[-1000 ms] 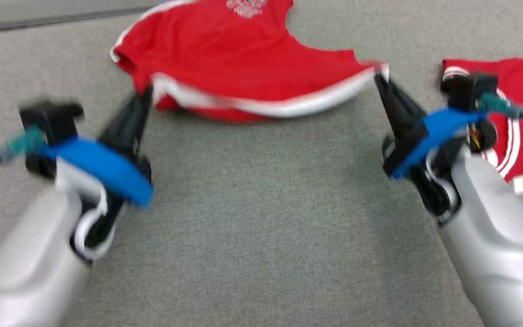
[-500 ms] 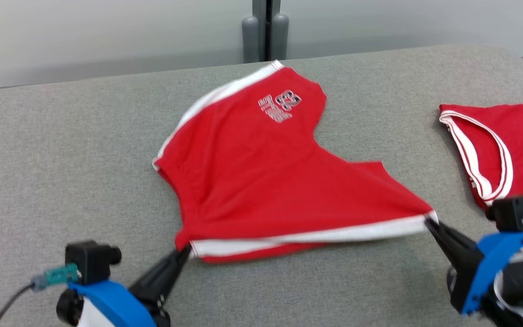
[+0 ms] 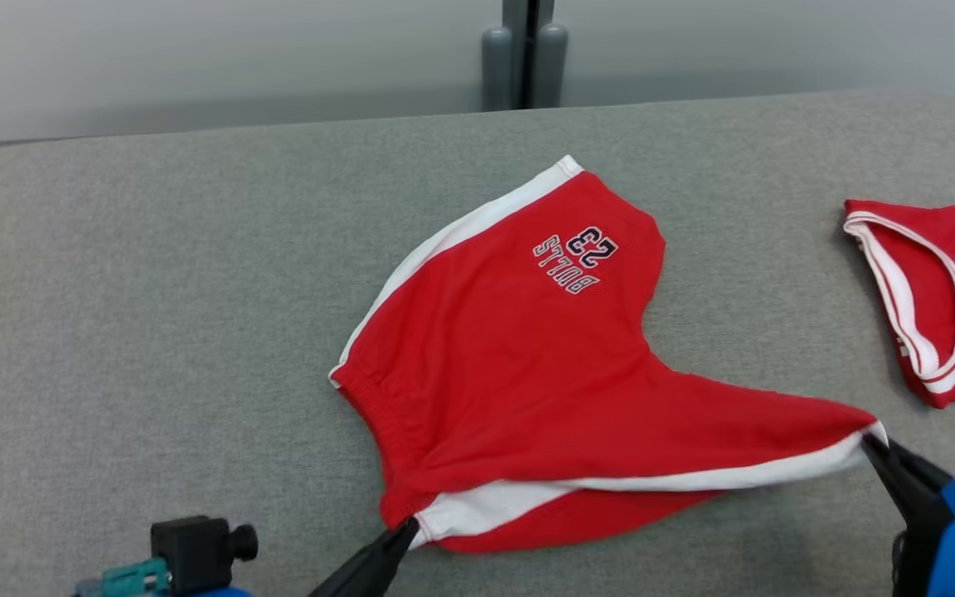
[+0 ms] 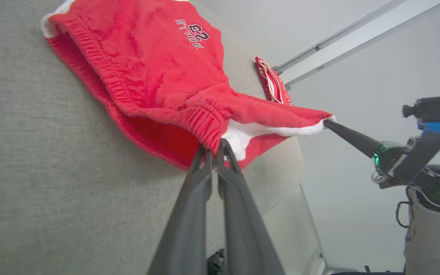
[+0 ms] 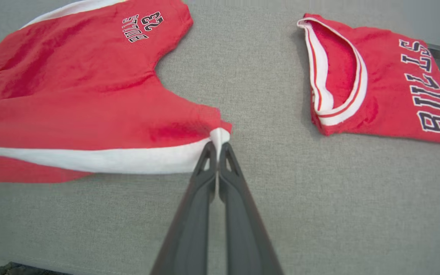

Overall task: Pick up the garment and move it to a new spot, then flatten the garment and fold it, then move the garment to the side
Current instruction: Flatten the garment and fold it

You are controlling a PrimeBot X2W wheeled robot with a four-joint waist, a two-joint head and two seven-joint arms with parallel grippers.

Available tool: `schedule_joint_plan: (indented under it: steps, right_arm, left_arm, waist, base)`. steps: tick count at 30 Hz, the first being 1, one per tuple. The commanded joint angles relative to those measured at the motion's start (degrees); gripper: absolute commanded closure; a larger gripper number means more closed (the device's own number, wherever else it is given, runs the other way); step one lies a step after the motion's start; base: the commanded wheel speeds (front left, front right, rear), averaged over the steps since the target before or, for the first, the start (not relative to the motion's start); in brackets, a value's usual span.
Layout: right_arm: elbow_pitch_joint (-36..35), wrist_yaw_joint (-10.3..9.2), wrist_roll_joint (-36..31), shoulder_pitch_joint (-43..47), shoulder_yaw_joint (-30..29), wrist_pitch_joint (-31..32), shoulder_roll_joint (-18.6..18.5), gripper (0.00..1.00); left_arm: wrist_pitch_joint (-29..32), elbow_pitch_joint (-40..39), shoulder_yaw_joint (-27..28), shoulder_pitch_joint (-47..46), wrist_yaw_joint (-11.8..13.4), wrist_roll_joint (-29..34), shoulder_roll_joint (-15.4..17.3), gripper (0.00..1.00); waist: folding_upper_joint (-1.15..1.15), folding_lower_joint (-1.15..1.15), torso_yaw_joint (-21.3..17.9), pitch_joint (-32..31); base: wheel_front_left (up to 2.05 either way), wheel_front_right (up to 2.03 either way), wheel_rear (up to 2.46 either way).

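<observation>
grey fabric surface (image 3: pixel 154 290), pale wall behind, grey post (image 3: pixel 527 58) past far edge. your garment, red shorts (image 3: pixel 519 365), lies mid-surface, near edge lifted + stretched taut. left end effector (image 3: pixel 404 526) clamped on waistband corner, right end effector (image 3: pixel 874 439) clamped on leg-hem corner by white stripe. looks like move/flatten stage; fold + shift aside left for you. red jersey (image 3: pixel 942 282) well apart, right side.
</observation>
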Motion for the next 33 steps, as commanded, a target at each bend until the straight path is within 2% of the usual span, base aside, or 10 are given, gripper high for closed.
schedule_joint_plan:
  steps: [1,7,14,22,28,32,33]
  right_arm:
    - [1.36,0.03,-0.91,-2.79,0.89,-0.22,-1.05,1.0]
    - [9.62,0.03,-1.31,-15.96,5.23,-3.94,-4.06,1.0]
    - [24.54,0.02,-2.24,-32.93,8.27,-10.81,-8.06,1.0]
    - [42.14,0.03,-2.89,-46.5,12.18,-17.94,-10.18,1.0]
    - [52.71,0.02,-3.41,-53.74,14.84,-22.71,-11.53,1.0]
    - [56.89,0.02,-3.2,-56.22,15.63,-25.04,-11.73,1.0]
    - [58.08,0.02,-2.84,-56.95,16.02,-26.0,-11.56,0.88]
  left_arm:
    - [-0.22,1.77,0.35,-2.26,-1.79,-0.68,-1.13,1.0]
    - [-3.81,11.61,1.8,-9.96,-6.43,-1.19,-8.77,1.0]
    - [-5.65,26.48,2.71,-20.17,-12.14,-3.3,-16.93,1.0]
    - [-7.72,40.6,1.65,-28.54,-14.58,-1.06,-22.74,1.0]
    - [-8.65,46.44,-0.2,-32.54,-16.13,-0.35,-25.94,1.0]
    - [-9.81,48.3,-0.67,-34.19,-16.44,-0.04,-26.92,1.0]
    - [-10.42,48.85,-0.65,-34.54,-16.49,0.06,-27.17,1.0]
  waist:
    - [0.0,0.0,1.24,0.92]
    - [0.0,0.0,4.58,3.56]
    - [0.0,0.0,9.68,6.64]
    - [0.0,0.0,13.45,9.62]
    - [0.0,0.0,15.09,11.86]
    - [0.0,0.0,15.65,12.54]
    - [0.0,0.0,15.78,12.64]
  base:
    - [0.0,0.0,0.0]
    - [0.0,0.0,0.0]
    - [0.0,0.0,0.0]
    - [0.0,0.0,0.0]
    - [0.0,0.0,0.0]
    - [0.0,0.0,0.0]
    - [0.0,0.0,0.0]
